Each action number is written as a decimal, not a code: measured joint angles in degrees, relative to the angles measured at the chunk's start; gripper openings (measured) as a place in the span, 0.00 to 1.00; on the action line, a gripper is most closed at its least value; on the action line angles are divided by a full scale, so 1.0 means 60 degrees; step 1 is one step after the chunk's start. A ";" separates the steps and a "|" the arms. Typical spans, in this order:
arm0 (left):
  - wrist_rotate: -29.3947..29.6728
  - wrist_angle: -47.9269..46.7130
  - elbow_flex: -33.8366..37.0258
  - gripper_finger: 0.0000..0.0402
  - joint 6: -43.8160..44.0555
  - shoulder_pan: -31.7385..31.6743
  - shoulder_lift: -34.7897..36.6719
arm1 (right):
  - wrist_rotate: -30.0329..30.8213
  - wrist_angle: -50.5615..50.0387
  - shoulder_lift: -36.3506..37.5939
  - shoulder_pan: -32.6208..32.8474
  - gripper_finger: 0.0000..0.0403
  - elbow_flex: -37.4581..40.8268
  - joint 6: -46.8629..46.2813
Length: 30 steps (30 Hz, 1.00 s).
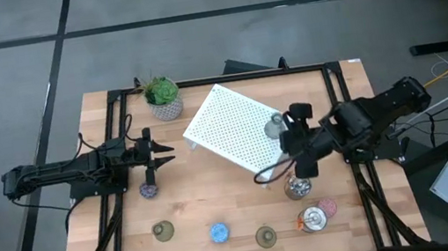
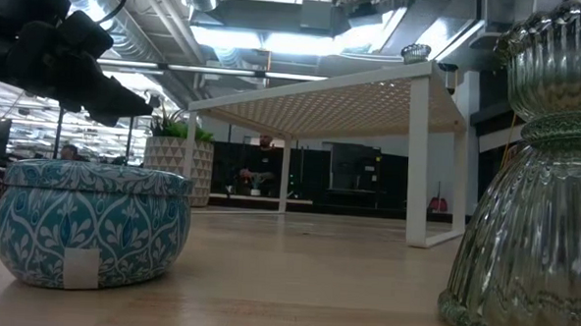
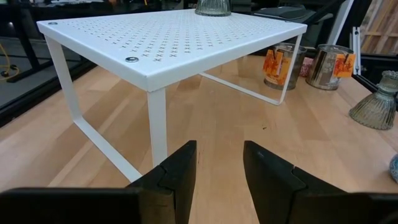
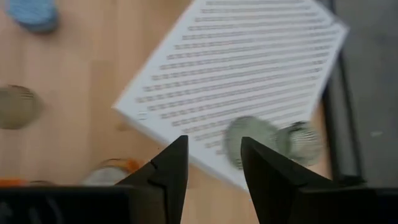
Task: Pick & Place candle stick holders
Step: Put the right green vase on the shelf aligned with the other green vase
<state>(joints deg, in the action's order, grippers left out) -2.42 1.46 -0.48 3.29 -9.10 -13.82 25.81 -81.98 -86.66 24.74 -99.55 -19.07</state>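
Table notes, left to right, for you at the controls.

Left gripper [image 1: 160,153] hangs over the left side of the table, fingers parted a little with nothing between them, pointing toward the white perforated stand [image 1: 228,125]. Just below its tip in the overhead view sits the purple holder [image 1: 149,190], the nearest piece to this arm. Behind it, at the far edge, is the potted plant [image 1: 164,97], not part of the job.

Along the near edge you have an olive-green holder [image 1: 164,231], then the blue holder [image 1: 218,231], then a second olive-green holder [image 1: 266,237].

One olive-green bell holder [image 1: 275,125] already stands on the stand's right edge; the right wrist camera looks down on it at a slant.

Right gripper [image 1: 297,137] hovers just beside that bell, jaws slightly apart and empty.

Toward the near edge from it stands one silver holder [image 1: 297,188], then a second silver holder [image 1: 313,219] with the pink holder [image 1: 328,207] touching or nearly touching it; you cannot tell which from overhead.

Key relation: the closer silver holder lies almost directly toward the near edge from the right claw, upright, axis vertical. The right arm is plainly nearer; a short pull back and descent would likely reach it.
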 joint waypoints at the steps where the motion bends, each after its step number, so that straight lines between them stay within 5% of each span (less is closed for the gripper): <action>1: -0.0002 0.0000 0.0001 0.32 0.0000 0.0003 0.0000 | -0.0158 0.0011 -0.0024 0.0091 0.38 0.0000 -0.0266; 10: 0.0001 0.0003 0.0002 0.32 0.0000 0.0001 0.0000 | -0.1294 0.0929 -0.0449 0.0749 0.38 0.0135 -0.1465; 30: 0.0001 0.0001 -0.0001 0.32 0.0000 0.0000 0.0000 | -0.1779 0.1911 -0.1534 0.1102 0.38 0.0146 -0.1430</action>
<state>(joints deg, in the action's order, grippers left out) -2.42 1.46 -0.48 3.29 -9.10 -13.82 15.14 -70.51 -95.87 31.35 -98.67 -27.65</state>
